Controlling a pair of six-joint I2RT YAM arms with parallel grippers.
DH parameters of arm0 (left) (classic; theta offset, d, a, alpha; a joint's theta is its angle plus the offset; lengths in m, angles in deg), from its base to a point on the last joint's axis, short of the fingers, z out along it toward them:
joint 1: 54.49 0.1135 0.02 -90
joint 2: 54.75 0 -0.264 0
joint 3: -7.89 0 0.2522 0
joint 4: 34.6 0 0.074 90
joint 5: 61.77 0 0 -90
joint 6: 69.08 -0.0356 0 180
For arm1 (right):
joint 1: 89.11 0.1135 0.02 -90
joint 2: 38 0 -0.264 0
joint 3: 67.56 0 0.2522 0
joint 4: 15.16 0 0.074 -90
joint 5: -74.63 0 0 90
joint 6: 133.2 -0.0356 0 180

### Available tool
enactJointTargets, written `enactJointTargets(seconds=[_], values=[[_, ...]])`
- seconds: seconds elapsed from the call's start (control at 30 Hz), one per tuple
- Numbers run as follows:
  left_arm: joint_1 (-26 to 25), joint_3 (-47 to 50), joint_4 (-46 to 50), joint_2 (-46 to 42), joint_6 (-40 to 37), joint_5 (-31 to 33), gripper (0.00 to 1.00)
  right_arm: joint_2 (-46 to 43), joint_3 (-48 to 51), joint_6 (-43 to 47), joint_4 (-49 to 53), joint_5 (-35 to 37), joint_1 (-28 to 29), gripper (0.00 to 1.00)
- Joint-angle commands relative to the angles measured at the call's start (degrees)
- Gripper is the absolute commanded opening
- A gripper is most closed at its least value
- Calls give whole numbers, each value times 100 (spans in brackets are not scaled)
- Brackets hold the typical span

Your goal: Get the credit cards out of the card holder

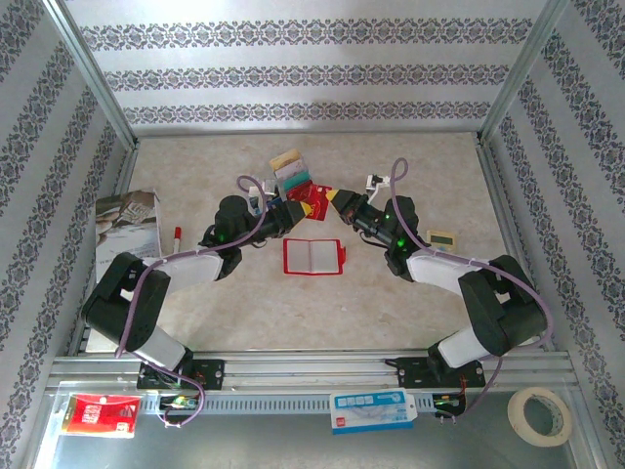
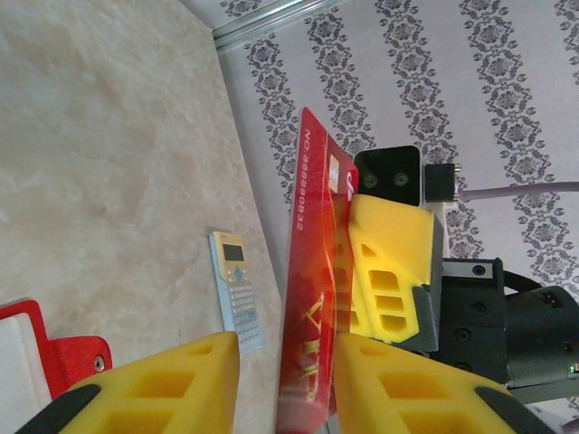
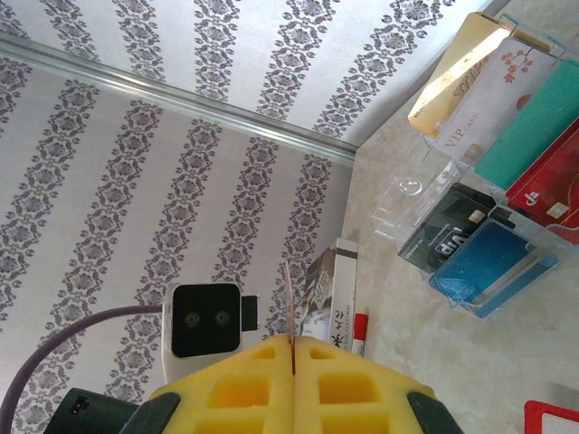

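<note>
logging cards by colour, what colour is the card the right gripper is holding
The card is red, shown best in the left wrist view.

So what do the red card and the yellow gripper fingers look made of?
Red card: thin glossy plastic, going by its sheen and printed digits. Right gripper fingers: matte yellow plastic, maybe 3D-printed, given the moulded hollow cells; hardness unclear.

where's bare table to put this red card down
Free: the wide strip of table on the near side of the card holder, and the back right corner beyond the calculator. Crowded: centre back, where the credit cards in the holder sit just behind the held red card.
</note>
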State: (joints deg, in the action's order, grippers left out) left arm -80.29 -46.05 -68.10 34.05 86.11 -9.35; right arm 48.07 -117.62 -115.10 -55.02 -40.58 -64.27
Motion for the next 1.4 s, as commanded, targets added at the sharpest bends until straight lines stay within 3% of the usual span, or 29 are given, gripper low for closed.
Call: enactJointTargets(seconds=[0.0, 0.2, 0.43, 0.5, 0.6, 0.73, 0.93, 1.07, 1.2, 1.37], values=[[-14, 20, -477, 4, 79, -143, 29, 73, 30, -45, -358, -115, -67, 0], [-13, 21, -391, 0, 42, -121, 19, 116, 43, -62, -385, -124, -85, 0], [-13, -20, -188, 3, -82, -96, 0, 87, 122, 36, -252, -92, -113, 0], [-7, -33, 3, -38, -199, -61, 0, 26, 114, 139, 58, -59, -129, 7], [20, -56, 592, -194, -489, 44, 0, -142, 83, 152, 805, -11, -185, 29], [23, -186, 1652, -493, -984, 251, 0, -365, -51, 282, 1980, 37, -233, 48], [-6, -1024, 4230, -813, -2659, 736, 0, -702, -80, 645, 3120, 266, -326, 60], [-35, -1831, 5739, -690, -4186, 1235, 0, -1041, -106, 1105, 3839, 701, -340, 77], [-32, -2579, 6435, -367, -5629, 1706, 0, -1402, 5, 1372, 4215, 1206, -348, 96], [-12, -3314, 6537, 217, -7057, 2123, 0, -1677, 161, 1442, 4345, 1429, -450, 98]])
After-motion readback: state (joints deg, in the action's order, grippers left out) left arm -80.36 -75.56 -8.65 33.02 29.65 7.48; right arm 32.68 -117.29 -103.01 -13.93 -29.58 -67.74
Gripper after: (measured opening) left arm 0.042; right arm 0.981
